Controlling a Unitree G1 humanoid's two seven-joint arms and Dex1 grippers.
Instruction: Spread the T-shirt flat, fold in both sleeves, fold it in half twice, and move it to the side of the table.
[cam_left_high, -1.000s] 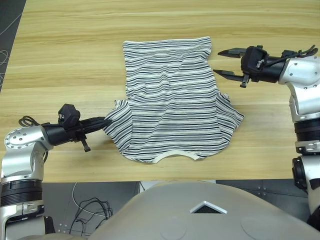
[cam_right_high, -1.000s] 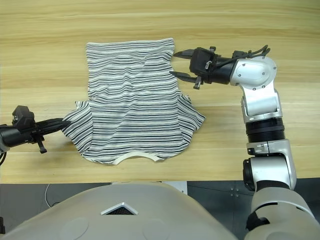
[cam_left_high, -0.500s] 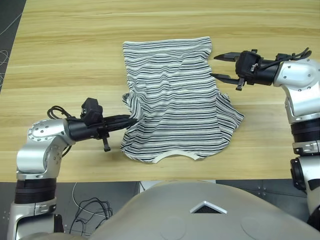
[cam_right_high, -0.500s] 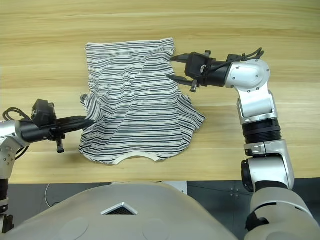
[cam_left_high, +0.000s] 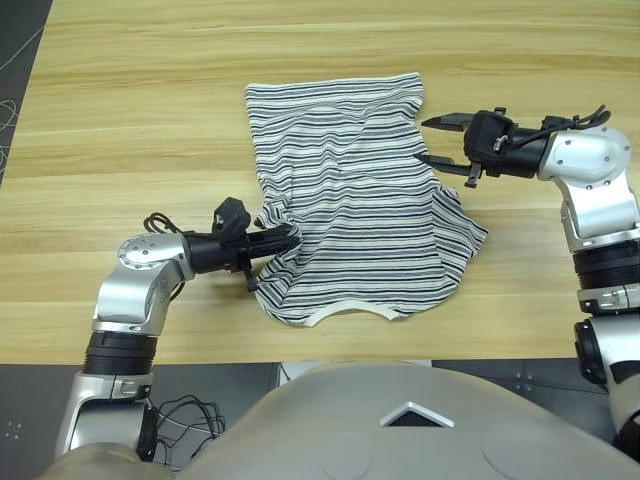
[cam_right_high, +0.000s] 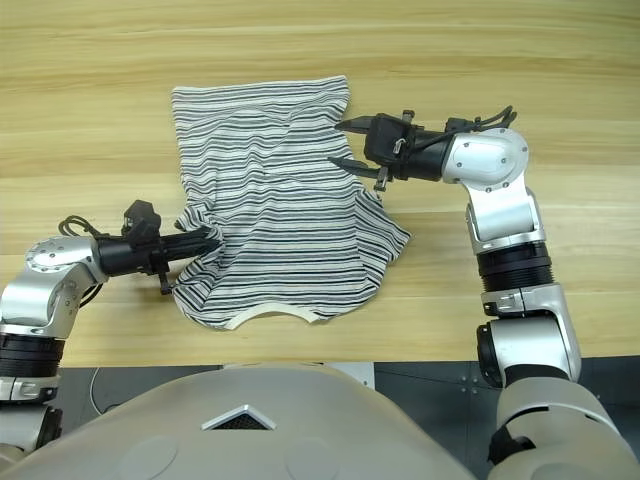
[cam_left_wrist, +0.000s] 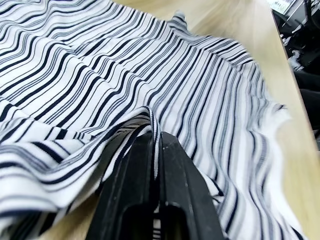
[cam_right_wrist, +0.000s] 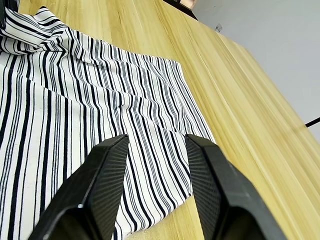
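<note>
My left jaws are pinching the shirt's (cam_left_high: 350, 190) left sleeve (cam_left_high: 272, 214) over its body, while my right jaws are hovering spread at its right edge.

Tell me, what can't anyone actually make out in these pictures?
- Left hand fingertips: left wrist view, buried in the T-shirt fold, so how much cloth is pinched is unclear.
- Left sleeve: head views, bunched cloth covers its shape.
- Right hand: head views cannot settle whether it touches the shirt.
- Table: far edge cut off by the picture's top.
</note>
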